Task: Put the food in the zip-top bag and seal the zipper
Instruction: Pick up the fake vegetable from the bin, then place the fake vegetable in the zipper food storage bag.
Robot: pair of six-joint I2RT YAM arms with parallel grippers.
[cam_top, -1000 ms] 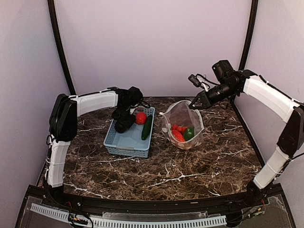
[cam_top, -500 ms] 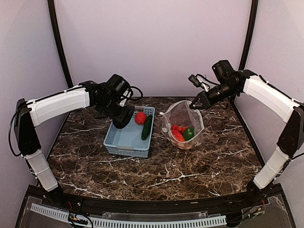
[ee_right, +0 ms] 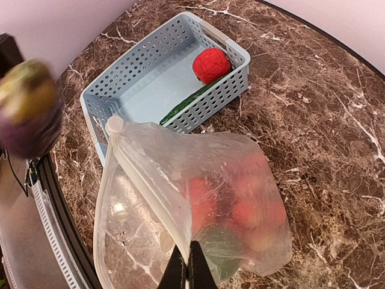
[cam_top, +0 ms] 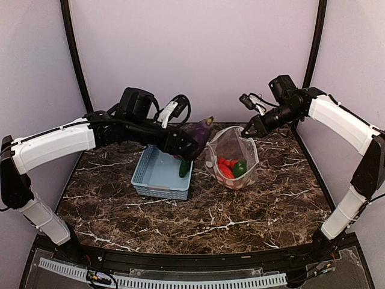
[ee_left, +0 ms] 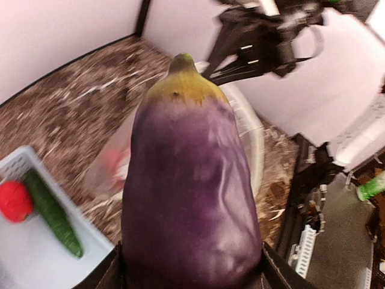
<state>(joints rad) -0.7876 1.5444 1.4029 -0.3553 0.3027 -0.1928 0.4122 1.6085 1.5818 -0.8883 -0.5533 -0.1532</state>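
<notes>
My left gripper [cam_top: 187, 144] is shut on the dark purple eggplant [cam_top: 200, 130], which fills the left wrist view [ee_left: 189, 192], and holds it in the air just left of the bag's mouth. The clear zip-top bag [cam_top: 231, 155] stands open with red pieces [cam_top: 224, 167] and a green pepper [cam_top: 239, 168] inside. My right gripper [cam_top: 246, 131] is shut on the bag's whitish zipper edge [ee_right: 150, 192] and holds it up. A cucumber [ee_right: 189, 102] and a red piece [ee_right: 212, 65] lie in the light-blue basket [cam_top: 157, 179].
The basket stands left of the bag on the marble table [cam_top: 240, 217]. The back wall and dark corner posts close in behind both arms.
My left arm has lifted the eggplant out of the basket and carried it right, up to the bag's mouth. My right gripper and the bag have not moved.
</notes>
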